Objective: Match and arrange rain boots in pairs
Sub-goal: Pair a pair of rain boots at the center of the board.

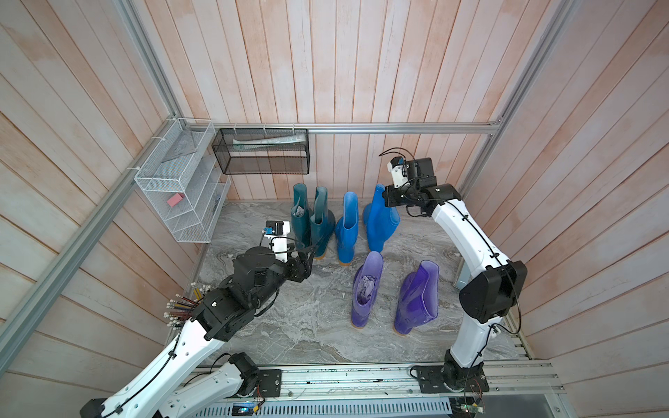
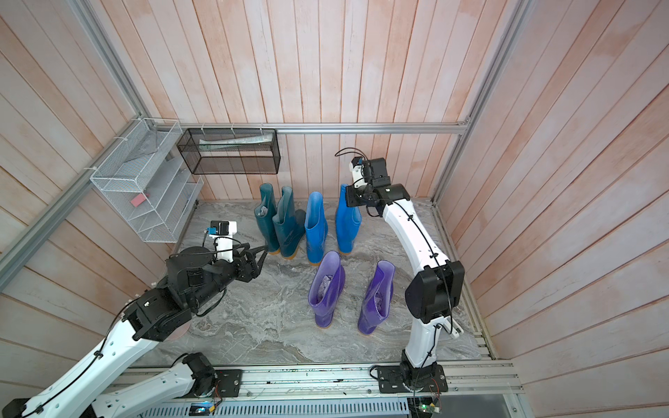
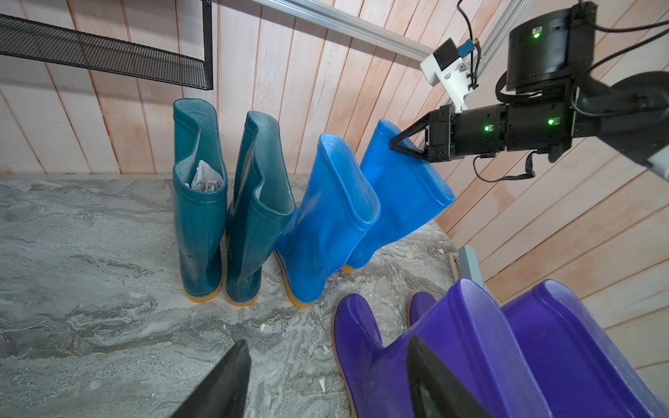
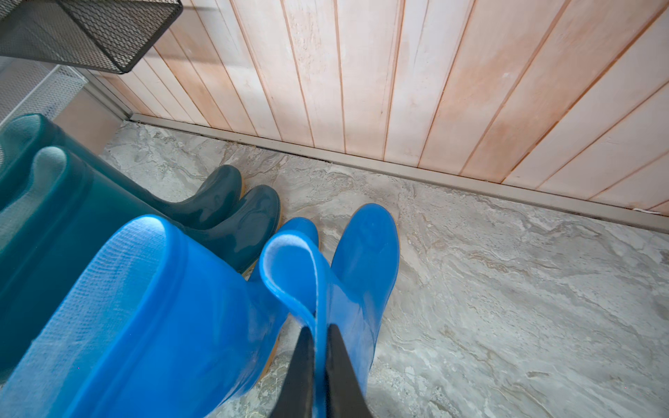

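Two dark teal rain boots [image 1: 300, 213] [image 1: 321, 226] stand side by side by the back wall; one holds grey paper. Beside them stands a bright blue boot [image 1: 346, 231]. My right gripper [image 4: 318, 327] is shut on the flattened top rim of the second blue boot [image 1: 380, 220], which tilts away from its mate with its heel down at the floor [image 3: 349, 267]. Two purple boots [image 1: 365, 289] [image 1: 416, 296] stand nearer the front, a gap between them. My left gripper [image 3: 327, 340] hangs open over bare floor, short of the teal boots' heels, holding nothing.
A black mesh basket [image 1: 260, 152] hangs on the back wall above the teal boots. A white wire rack [image 1: 181, 181] with a pink block is fixed to the left wall. Coloured pencils [image 1: 181, 307] stick out behind my left arm. Marble floor [image 1: 307, 325] lies in front.
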`<action>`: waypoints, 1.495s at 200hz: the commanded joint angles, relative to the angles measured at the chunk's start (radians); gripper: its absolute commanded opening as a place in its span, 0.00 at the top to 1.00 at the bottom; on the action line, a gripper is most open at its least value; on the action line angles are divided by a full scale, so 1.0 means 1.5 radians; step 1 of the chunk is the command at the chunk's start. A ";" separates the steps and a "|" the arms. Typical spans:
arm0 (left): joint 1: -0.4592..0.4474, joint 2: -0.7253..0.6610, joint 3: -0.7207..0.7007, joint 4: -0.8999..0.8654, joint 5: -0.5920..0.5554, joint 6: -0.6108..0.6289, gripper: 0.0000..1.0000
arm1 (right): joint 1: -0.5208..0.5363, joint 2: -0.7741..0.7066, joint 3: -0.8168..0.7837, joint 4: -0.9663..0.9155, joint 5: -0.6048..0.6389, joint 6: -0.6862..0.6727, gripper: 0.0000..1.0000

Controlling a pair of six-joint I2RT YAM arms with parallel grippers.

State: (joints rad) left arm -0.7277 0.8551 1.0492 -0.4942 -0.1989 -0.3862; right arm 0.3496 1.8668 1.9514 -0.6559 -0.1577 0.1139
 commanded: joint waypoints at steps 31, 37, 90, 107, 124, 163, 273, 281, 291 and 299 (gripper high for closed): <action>-0.002 -0.014 0.004 -0.010 -0.011 0.006 0.30 | 0.031 -0.008 0.030 0.050 -0.009 0.039 0.99; -0.002 -0.015 0.002 -0.010 -0.011 0.006 0.30 | 0.033 -0.009 0.028 0.049 -0.008 0.043 0.99; -0.002 -0.028 0.000 -0.015 -0.008 0.006 0.30 | 0.055 -0.011 0.007 0.043 -0.001 0.066 0.98; -0.002 -0.031 0.003 -0.018 -0.005 0.005 0.29 | 0.056 -0.007 -0.001 0.041 0.002 0.067 0.97; -0.002 -0.032 0.009 -0.025 0.000 0.005 0.29 | 0.056 0.003 0.000 0.032 0.003 0.068 0.95; -0.002 -0.021 0.025 -0.039 0.024 0.002 0.27 | 0.056 0.008 -0.007 0.030 0.001 0.069 0.78; -0.002 0.008 0.035 -0.031 0.066 0.000 0.25 | 0.055 -0.019 0.009 0.015 0.041 0.061 0.46; -0.002 0.008 0.037 -0.031 0.070 0.002 0.25 | 0.054 -0.027 0.008 0.012 0.046 0.061 0.45; -0.002 0.006 0.038 -0.031 0.078 0.003 0.25 | 0.054 -0.038 0.007 0.008 0.054 0.061 0.43; -0.002 0.005 0.039 -0.030 0.085 0.006 0.25 | 0.054 -0.044 0.008 0.003 0.057 0.060 0.42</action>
State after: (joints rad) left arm -0.7277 0.8673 1.0744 -0.5388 -0.1139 -0.3866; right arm 0.4294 1.8690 1.9442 -0.6334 -0.1108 0.2092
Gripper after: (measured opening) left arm 0.753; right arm 0.571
